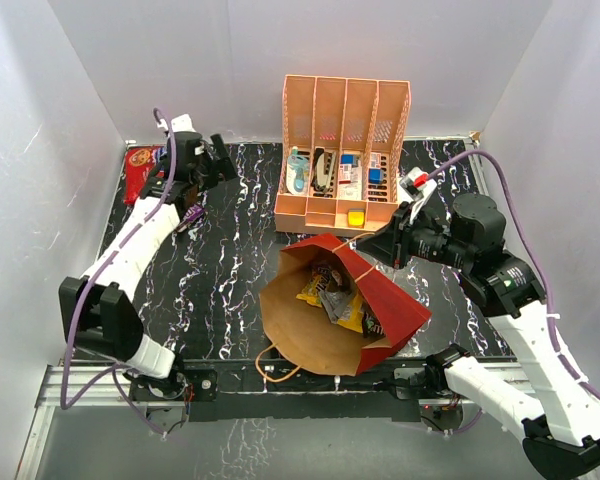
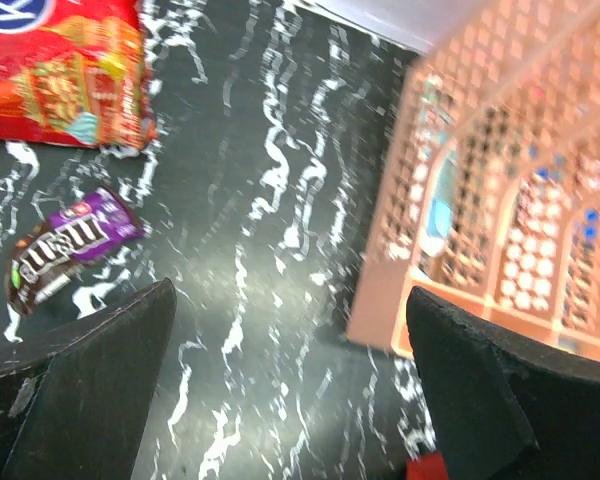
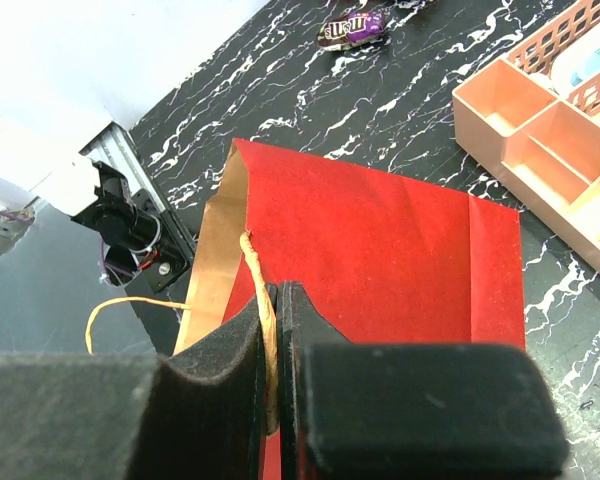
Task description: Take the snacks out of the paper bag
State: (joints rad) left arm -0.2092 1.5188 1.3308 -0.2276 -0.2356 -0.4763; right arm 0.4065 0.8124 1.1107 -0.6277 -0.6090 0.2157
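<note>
The paper bag [image 1: 395, 305], red outside and brown inside, leans at the table's middle with its mouth open towards the near left. Yellow, brown and silver snack packets [image 1: 335, 297] lie inside it. My right gripper [image 3: 278, 292] is shut on the bag's twine handle [image 3: 252, 262] and holds that edge up [image 1: 380, 243]. My left gripper [image 2: 290, 295] hangs open and empty over the far left of the table [image 1: 220, 160]. Below it lie the red cookie bag [image 2: 60, 70] [image 1: 140, 170] and a purple candy packet [image 2: 70, 245] [image 1: 190, 213].
A peach slotted rack [image 1: 345, 130] with small blue-white items stands at the back centre, close to the bag's top [image 2: 500, 200]. The bag's other twine handle [image 1: 280, 368] trails over the table's near edge. White walls enclose the table.
</note>
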